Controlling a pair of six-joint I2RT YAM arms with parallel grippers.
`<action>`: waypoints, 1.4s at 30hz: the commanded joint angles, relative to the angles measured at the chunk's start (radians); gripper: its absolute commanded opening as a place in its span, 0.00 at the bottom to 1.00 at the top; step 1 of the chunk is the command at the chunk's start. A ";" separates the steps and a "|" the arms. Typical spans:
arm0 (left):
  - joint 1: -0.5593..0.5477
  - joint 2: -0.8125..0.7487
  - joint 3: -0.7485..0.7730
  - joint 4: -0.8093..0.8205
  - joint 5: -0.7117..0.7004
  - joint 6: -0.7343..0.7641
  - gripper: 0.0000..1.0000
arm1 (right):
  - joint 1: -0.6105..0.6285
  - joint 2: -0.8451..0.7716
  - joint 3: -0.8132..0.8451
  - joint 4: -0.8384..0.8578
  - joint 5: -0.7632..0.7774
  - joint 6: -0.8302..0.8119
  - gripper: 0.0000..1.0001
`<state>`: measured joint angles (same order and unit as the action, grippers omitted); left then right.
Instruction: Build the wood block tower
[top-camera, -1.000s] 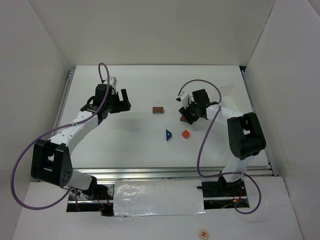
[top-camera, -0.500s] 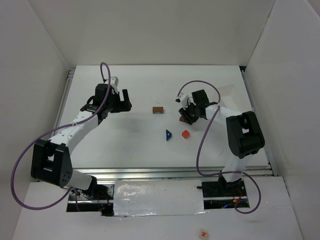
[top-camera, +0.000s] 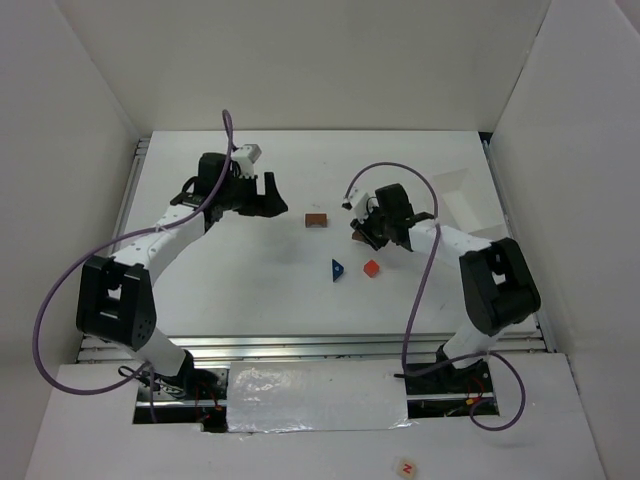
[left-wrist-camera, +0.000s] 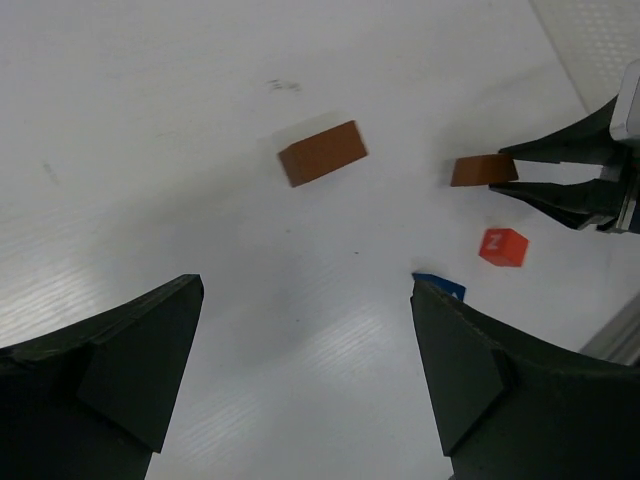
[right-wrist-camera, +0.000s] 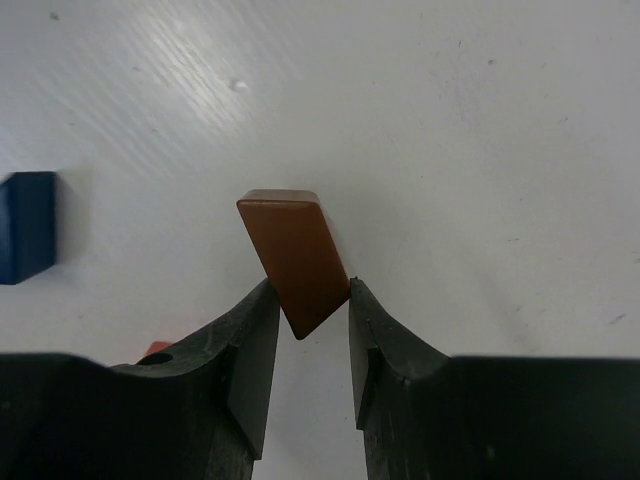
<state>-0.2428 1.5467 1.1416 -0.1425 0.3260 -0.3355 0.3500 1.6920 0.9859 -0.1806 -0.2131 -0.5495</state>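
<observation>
Right wrist: right claw (right-wrist-camera: 308, 302) pinches smooth, tilted brown rectangular block (right-wrist-camera: 285, 240).

The left arm (top-camera: 165, 235) and right arm (top-camera: 442, 238) are wearing white links, black joints, looping purple cables (top-camera: 38, 335) and black fingers (right-wrist-camera: 245, 350).

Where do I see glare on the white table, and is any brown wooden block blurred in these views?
Left wrist view: soft glare streaks on the white table; the loose brown rectangular wooden block looks slightly smeared. Right wrist view: glare streaks at upper left; the held brown wooden block in the right gripper is sharp. Top view: even light, faint shadows only.
</observation>
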 joint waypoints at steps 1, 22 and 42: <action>-0.010 0.023 0.072 0.075 0.243 0.046 0.99 | 0.072 -0.164 -0.053 0.157 0.089 -0.023 0.16; -0.184 0.027 0.149 0.081 0.596 0.161 0.94 | 0.468 -0.589 -0.228 0.386 0.402 -0.113 0.17; -0.204 0.024 0.072 0.273 0.699 0.041 0.71 | 0.498 -0.597 -0.262 0.455 0.416 -0.105 0.18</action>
<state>-0.4370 1.6085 1.2125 0.0647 0.9749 -0.2878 0.8356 1.0920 0.7197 0.1913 0.1883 -0.6525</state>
